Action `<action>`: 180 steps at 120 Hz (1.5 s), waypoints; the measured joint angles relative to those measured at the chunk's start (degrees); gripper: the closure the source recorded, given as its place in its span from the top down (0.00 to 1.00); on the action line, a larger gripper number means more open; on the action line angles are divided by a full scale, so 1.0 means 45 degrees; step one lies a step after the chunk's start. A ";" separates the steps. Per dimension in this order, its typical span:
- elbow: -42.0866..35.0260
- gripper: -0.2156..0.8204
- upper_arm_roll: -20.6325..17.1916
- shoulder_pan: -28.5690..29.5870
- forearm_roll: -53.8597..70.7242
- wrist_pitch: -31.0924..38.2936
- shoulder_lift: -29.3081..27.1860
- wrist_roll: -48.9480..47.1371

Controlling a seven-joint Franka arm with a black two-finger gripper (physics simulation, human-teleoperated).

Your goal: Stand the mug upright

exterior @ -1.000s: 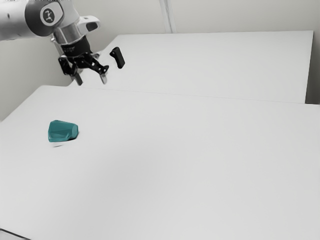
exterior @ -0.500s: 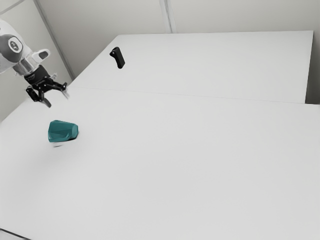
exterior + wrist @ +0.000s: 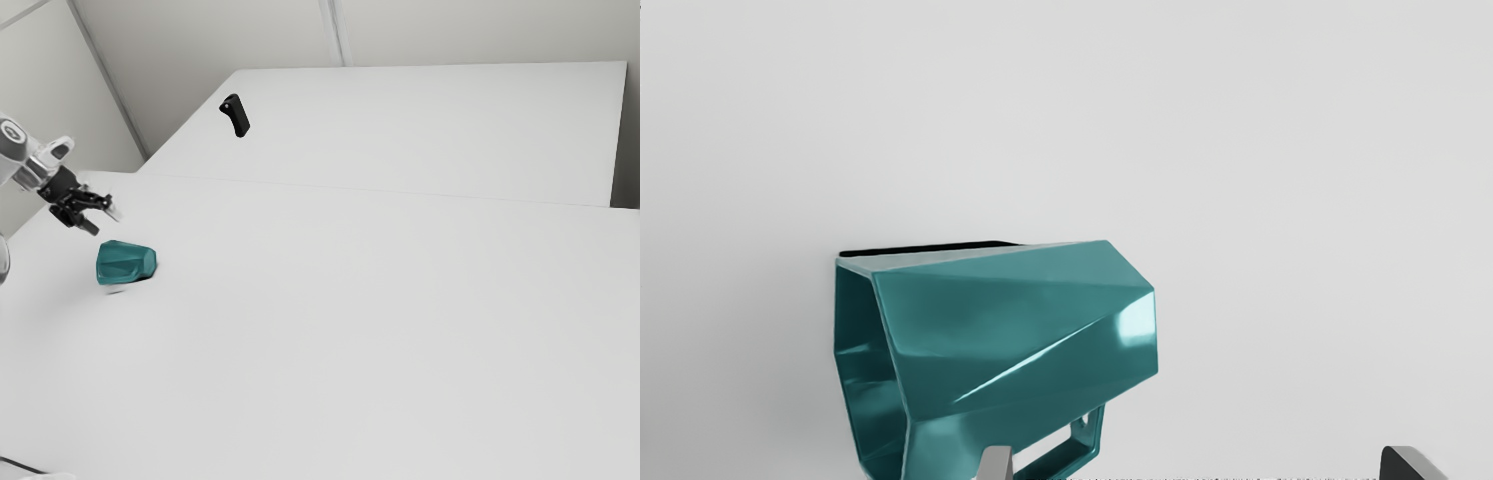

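No legible text, unreadable round emblem (image 3: 13, 131) on arm (image 3: 32, 165)

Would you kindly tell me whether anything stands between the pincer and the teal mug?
Nothing visible stands between the open pincer and the teal mug, which lies on its side on the table. The black object is away from that path, farther toward the exterior view's right.

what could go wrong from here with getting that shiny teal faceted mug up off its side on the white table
The black two-finger gripper looks off-centre: one finger overlaps the teal mug in the wrist view, the other has bare table behind it, so descending straight might knock or roll the mug.

That nearer finger could snag the teal, angular loop handle.

The glossy, slanted facets might let the mug slip while being turned.
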 joint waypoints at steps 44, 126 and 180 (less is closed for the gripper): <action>0.1339 0.79 -0.0001 0.1399 -0.1315 -0.0599 0.1697 0.2208; 0.1711 0.79 -0.0236 0.2668 -0.4950 -0.1598 0.3282 0.5088; 0.1360 0.79 -0.1253 0.3268 -0.5476 -0.2238 0.3535 0.7040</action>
